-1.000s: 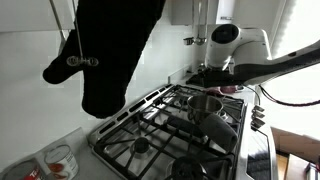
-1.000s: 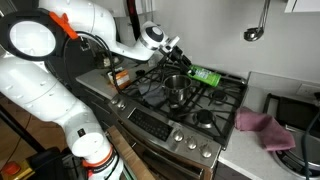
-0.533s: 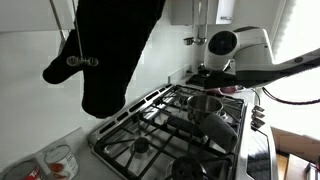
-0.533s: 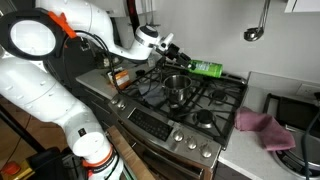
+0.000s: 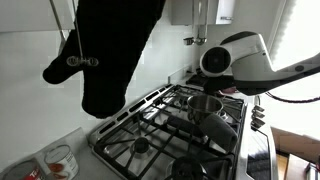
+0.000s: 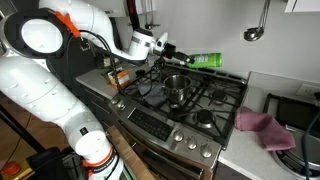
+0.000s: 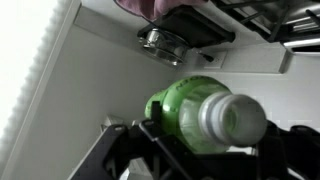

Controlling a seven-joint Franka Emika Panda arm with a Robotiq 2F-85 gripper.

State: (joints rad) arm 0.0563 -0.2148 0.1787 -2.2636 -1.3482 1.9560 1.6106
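My gripper [image 6: 176, 54] is shut on a green plastic bottle [image 6: 206, 61] and holds it on its side high above the gas stove [image 6: 190, 100]. In the wrist view the bottle [image 7: 200, 118] fills the space between the black fingers, its clear neck toward the camera. A small steel pot [image 6: 176, 87] stands on a burner below the bottle; it also shows in an exterior view [image 5: 205, 103]. In an exterior view the arm's white wrist [image 5: 222, 58] hides the gripper and bottle.
A dark oven mitt [image 5: 110, 50] hangs close to the camera. A pink cloth [image 6: 264, 129] lies on the counter beside the stove. A ladle [image 6: 255, 30] hangs on the wall. Jars [image 6: 119, 76] stand beside the stove, and a glass container [image 5: 60, 160] sits on the counter.
The gripper has lifted the green bottle a little higher above the stove. The arm's wrist has swung nearer the camera.
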